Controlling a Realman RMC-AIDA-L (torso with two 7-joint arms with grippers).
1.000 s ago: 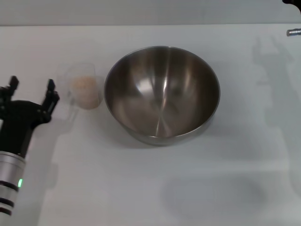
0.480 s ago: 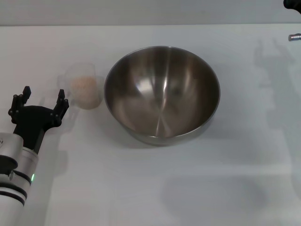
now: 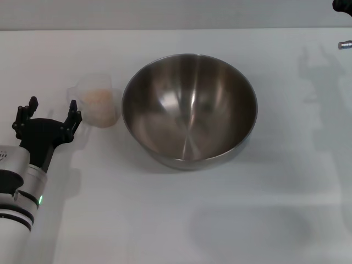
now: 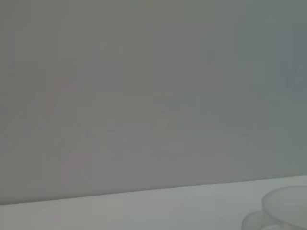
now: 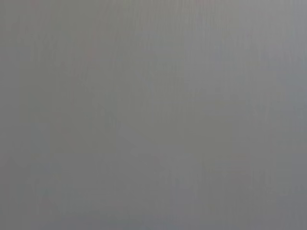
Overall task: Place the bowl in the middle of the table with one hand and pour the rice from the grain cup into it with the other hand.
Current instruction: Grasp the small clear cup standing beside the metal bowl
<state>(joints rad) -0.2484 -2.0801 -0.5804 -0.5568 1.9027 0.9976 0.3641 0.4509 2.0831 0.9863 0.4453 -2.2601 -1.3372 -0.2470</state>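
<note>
One grain cup [image 3: 98,105] beside bowl [image 3: 189,110] | left gripper [image 3: 49,111] jaws released, near cup

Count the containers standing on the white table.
2: a large stainless-steel mixing bowl at the middle, and a small clear plastic grain cup holding rice just to its left. None appear hidden.

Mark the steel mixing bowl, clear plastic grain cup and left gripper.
Round stainless-steel mixing bowl [image 3: 190,113]: head view, inner wall.
Small clear plastic grain cup [image 3: 99,105]: head view, rice-filled body.
Left gripper [image 3: 49,114]: head view, between open fingers.
</note>
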